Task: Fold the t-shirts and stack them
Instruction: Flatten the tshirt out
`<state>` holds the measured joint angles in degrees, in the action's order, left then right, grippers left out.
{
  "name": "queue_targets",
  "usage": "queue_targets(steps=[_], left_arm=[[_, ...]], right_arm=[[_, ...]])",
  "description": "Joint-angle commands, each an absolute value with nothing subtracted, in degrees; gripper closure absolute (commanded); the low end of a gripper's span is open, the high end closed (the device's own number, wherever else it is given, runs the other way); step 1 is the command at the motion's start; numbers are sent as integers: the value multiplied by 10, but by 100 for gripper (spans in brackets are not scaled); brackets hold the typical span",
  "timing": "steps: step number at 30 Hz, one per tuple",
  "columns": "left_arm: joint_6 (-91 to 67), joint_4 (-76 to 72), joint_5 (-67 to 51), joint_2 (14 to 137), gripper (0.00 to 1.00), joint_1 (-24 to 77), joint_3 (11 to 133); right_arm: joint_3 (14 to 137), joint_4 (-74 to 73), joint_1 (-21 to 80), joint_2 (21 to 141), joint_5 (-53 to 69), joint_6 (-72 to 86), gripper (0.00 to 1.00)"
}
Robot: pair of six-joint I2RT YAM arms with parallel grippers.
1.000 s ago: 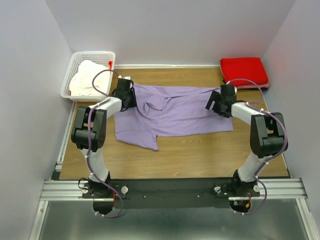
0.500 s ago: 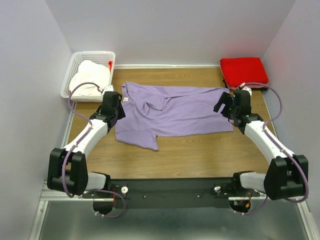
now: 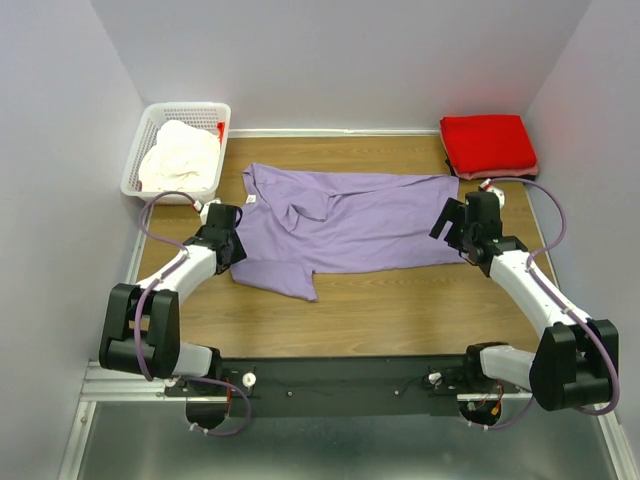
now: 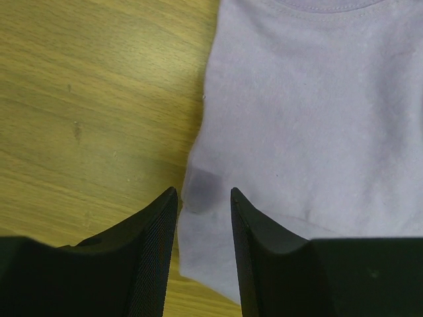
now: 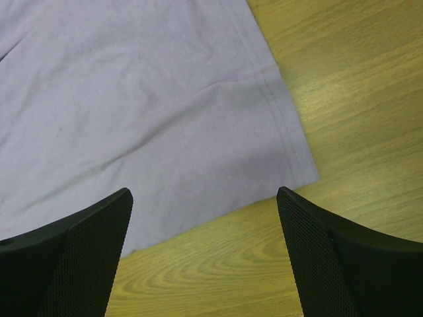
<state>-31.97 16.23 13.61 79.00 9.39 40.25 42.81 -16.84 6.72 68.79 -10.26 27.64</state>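
Note:
The lavender-purple t-shirt (image 3: 345, 225) lies spread on the wooden table, with wrinkles near its collar. My left gripper (image 3: 228, 250) is low at the shirt's left edge. In the left wrist view the gripper (image 4: 203, 191) is narrowly open, with the shirt's edge (image 4: 310, 119) lying between the fingertips. My right gripper (image 3: 455, 222) is at the shirt's right hem. In the right wrist view it (image 5: 205, 191) is wide open above the hem corner (image 5: 291, 158). The red t-shirt (image 3: 488, 145) lies folded at the back right. The cream-white t-shirt (image 3: 180, 155) is crumpled in the basket.
A white lattice basket (image 3: 150, 120) stands at the back left corner. Walls close in the table on three sides. Bare wood (image 3: 400, 305) lies between the shirt and the arm bases.
Both grippers have drawn outward and nearer. The left went from the collar to the left edge, the right to the right hem.

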Motion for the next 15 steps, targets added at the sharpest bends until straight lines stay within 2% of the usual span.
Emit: queue_targets(steps=[1,15], left_arm=[[-337,181,149,788,54,91,400],[-386,213,129,777,54,92,378]], right_arm=[[424,-185,64,672,-124,283,4],[413,-185,64,663,-78,289,4]])
